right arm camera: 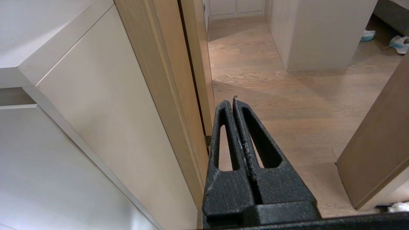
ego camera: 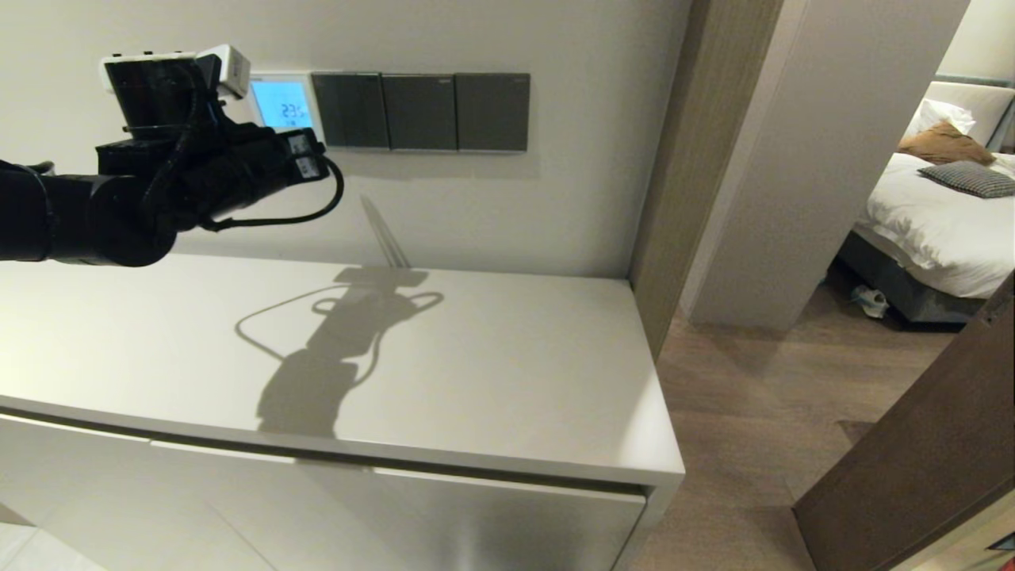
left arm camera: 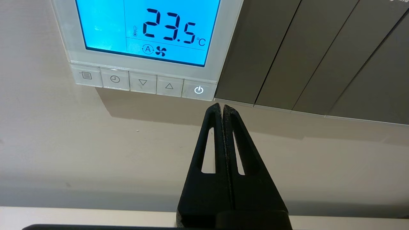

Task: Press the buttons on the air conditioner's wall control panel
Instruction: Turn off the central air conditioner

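Both gripper [left arm camera: 222,107] fingers below buttons [left arm camera: 142,82] strip.

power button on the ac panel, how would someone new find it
On the wall above the white cabinet, left of three dark grey switch plates, sits the white panel with a glowing blue screen. The power button ends its button row nearest those plates, the only lit symbol.

A home: a made bed [ego camera: 928,230] with pillows [ego camera: 947,139] shows through a doorway, past wood floor [ego camera: 761,412] and a white cabinet [ego camera: 333,444].
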Motion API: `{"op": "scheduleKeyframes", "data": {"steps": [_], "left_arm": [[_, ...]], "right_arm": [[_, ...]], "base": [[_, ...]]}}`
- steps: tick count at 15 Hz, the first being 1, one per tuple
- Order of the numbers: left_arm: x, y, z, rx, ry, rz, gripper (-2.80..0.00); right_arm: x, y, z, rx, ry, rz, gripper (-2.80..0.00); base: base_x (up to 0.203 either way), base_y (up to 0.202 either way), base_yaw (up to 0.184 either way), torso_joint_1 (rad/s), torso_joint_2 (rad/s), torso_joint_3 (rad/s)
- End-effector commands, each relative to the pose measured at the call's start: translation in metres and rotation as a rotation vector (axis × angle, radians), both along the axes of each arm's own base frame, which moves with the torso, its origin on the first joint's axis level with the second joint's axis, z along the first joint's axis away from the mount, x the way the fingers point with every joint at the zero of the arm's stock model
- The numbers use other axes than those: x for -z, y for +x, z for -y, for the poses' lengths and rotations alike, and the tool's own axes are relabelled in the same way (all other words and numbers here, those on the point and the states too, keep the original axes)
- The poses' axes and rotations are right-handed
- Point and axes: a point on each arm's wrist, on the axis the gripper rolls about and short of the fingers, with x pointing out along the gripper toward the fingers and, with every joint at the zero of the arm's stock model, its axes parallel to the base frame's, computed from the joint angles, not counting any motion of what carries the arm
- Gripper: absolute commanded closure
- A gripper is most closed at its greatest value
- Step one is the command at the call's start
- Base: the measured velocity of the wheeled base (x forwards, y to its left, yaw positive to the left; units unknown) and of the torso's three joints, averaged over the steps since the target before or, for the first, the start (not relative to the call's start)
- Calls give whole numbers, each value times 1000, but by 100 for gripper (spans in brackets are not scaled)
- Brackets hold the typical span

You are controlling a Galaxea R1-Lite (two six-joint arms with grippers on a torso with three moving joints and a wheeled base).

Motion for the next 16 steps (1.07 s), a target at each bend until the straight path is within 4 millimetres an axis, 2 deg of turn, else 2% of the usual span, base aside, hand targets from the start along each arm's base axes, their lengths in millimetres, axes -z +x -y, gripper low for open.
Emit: {"op": "scheduleKeyframes", "data": {"steps": [1, 16], "left_arm": [[0, 1, 0, -2, -2, 2, 0], [8, 21, -8, -41, -2, -8, 0]], "right_arm": [[0, 0, 0, -1, 0, -3, 0], [0, 0, 0, -1, 0, -3, 0]], "base": [[0, 0, 0, 0, 0, 0], [0, 0, 0, 0, 0, 0]]}}
